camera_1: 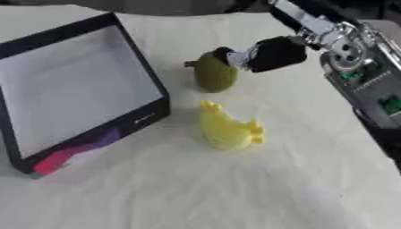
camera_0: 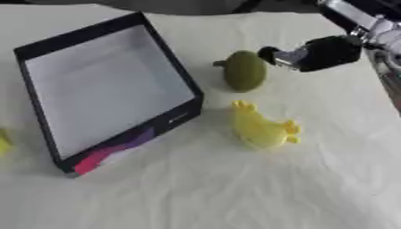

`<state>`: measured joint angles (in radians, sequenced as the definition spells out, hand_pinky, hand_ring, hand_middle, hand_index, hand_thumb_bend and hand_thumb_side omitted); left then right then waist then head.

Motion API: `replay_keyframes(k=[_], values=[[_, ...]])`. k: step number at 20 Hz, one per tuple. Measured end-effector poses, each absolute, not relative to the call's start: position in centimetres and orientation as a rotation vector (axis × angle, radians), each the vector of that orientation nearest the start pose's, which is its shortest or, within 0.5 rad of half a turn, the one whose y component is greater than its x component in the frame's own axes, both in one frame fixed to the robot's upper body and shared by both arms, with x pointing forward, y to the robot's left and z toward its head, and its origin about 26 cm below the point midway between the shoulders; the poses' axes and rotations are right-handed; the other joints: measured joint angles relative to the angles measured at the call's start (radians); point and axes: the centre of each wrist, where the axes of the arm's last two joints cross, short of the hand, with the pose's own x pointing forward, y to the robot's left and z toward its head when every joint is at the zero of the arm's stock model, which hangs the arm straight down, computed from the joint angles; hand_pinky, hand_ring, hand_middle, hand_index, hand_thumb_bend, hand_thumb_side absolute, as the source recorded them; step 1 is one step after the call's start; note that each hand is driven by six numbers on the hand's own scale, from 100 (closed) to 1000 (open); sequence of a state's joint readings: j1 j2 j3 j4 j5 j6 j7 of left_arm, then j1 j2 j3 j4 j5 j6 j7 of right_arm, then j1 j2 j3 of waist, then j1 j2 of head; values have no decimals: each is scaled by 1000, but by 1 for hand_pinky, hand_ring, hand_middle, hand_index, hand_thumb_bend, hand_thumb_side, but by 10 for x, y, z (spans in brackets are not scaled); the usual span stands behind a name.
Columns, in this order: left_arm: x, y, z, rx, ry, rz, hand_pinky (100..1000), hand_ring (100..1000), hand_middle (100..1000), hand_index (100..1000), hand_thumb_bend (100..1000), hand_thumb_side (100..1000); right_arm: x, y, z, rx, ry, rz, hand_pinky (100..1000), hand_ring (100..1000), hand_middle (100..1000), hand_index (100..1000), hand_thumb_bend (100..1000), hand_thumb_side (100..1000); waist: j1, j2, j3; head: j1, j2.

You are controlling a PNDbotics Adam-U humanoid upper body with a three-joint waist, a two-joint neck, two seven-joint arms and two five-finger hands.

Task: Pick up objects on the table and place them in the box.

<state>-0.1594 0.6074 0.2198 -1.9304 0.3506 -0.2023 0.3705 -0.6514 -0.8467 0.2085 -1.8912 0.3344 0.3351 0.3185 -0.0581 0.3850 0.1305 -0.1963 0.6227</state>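
Note:
An olive-green rounded object (camera_0: 244, 70) with a small stem stands on the white cloth right of the box. My right hand (camera_0: 317, 53) comes in from the upper right, its black fingertips right beside the green object's upper right side; whether they touch it I cannot tell. A yellow duck-like toy (camera_0: 262, 127) lies just below the green object. The black-walled box (camera_0: 106, 85) with a white inside sits at the left, its interior bare. My left hand shows in neither view.
A small yellow-green thing (camera_0: 3, 142) peeks in at the left edge. The box's near corner carries a pink and purple mark (camera_0: 106, 152). The robot's right arm with silver joints (camera_1: 344, 49) runs along the right side. Wrinkled white cloth spreads across the foreground.

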Motion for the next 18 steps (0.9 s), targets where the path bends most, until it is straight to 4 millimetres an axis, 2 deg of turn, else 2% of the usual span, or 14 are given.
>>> replay_keyframes(k=[10,18], values=[[282,370,210,396,-2364,153,828,736,745,786,100,753,352,-283,288,-873,-1647,1244,951,984,849,935,458,510,0,0,6,-6,0],[282,369,211,400,-2363,144,828,735,745,786,100,758,370,-294,272,-873,-1572,1246,952,987,857,937,458,518,0,0,10,-10,0]])
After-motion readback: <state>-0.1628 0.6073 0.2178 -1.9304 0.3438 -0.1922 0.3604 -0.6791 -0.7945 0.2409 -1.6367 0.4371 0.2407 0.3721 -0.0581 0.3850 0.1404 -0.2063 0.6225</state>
